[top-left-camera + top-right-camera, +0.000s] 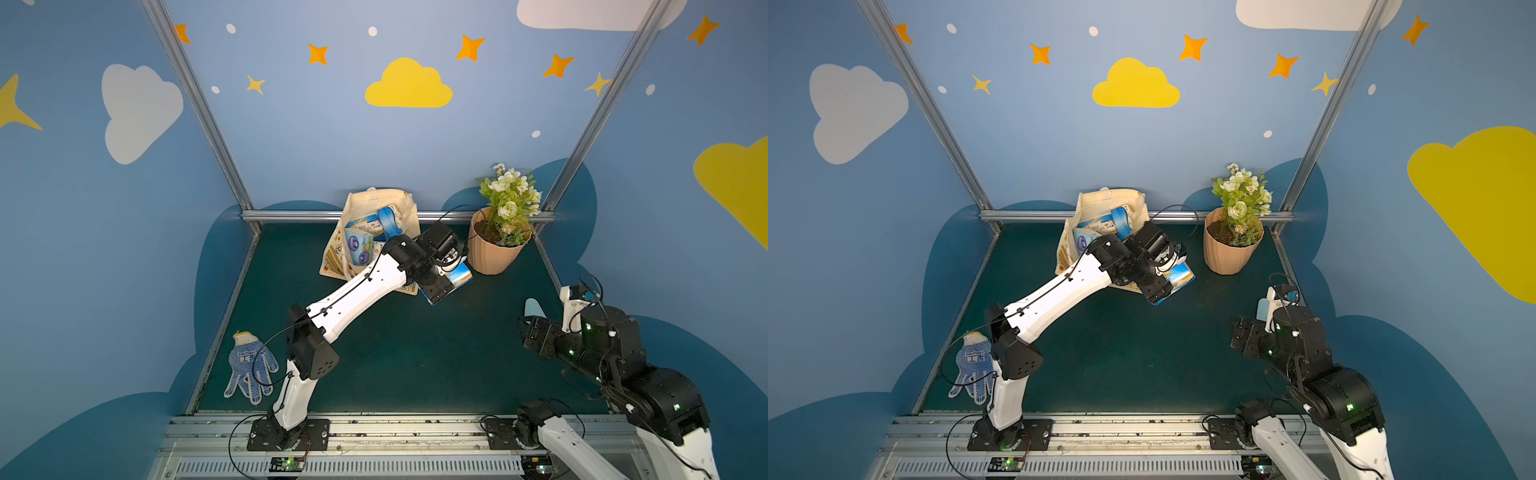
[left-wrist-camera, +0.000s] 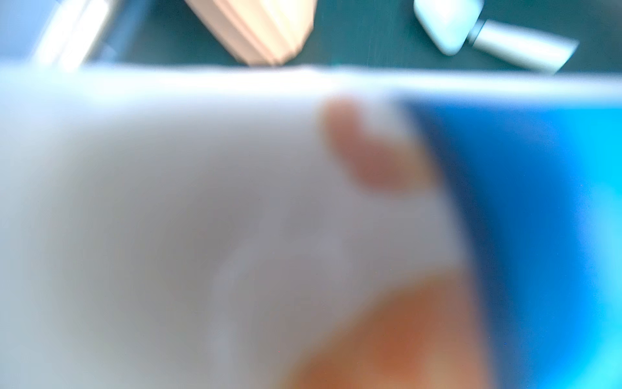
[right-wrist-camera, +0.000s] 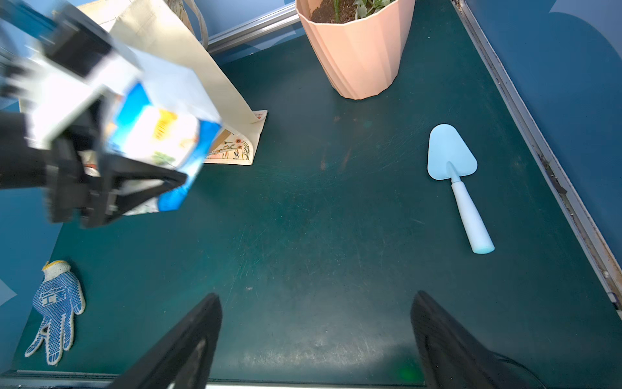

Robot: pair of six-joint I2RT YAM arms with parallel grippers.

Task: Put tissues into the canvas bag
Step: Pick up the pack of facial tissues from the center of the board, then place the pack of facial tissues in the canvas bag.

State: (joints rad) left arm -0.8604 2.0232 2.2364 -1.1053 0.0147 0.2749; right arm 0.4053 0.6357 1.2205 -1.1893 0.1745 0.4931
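My left gripper (image 1: 451, 280) is shut on a blue-and-white tissue pack (image 1: 461, 278) with orange print, held off the table just right of the canvas bag (image 1: 401, 201). The right wrist view shows that pack (image 3: 158, 134) clamped between the jaws, beside the bag's cream wall (image 3: 188, 57). In the left wrist view the pack (image 2: 235, 202) fills the picture as a blur. Inside the open bag lie a pale blue pack with a purple emblem (image 1: 358, 245) and blue-and-white packs (image 1: 388, 220). My right gripper (image 3: 314, 296) hangs open and empty over bare table at the right.
A peach flowerpot (image 1: 494, 249) with white flowers stands right of the bag, close to the held pack. A pale blue trowel (image 3: 452, 158) lies near the right wall. A blue dotted glove (image 1: 249, 365) lies at the front left. Metal rails edge the green table.
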